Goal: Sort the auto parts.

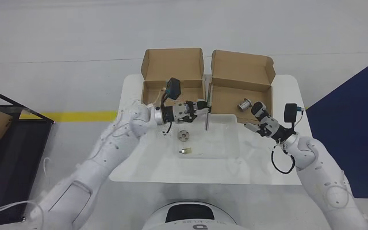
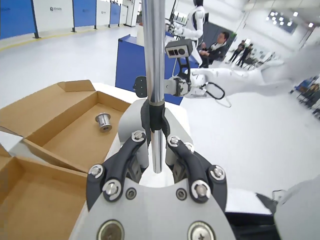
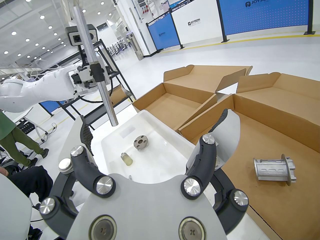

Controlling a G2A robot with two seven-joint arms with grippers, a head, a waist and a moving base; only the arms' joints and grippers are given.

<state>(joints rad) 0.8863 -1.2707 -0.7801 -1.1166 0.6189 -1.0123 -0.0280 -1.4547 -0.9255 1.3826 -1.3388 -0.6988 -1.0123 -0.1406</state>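
**Left claw pinching a polished steel rod near where the tray and the boxes meet.**

The left claw (image 2: 154,116) is pressed together on the steel rod (image 2: 153,51), gripping it off-centre so that the longer part stands free beyond the pads. It hangs by the far edge of the tray (image 3: 155,156), close to where the 2 boxes meet, the left box (image 1: 172,60) and the right box (image 1: 241,66). The right claw (image 3: 155,123) is spread and holds nothing, at the near edge of the right box, where a cast housing (image 3: 273,171) lies. The rod looks stiff, dense for its width and slick, so it may well slide or swing between the pads. A hold nearer its middle would likely steady it. A flanged disc (image 3: 140,142) lies in the tray.
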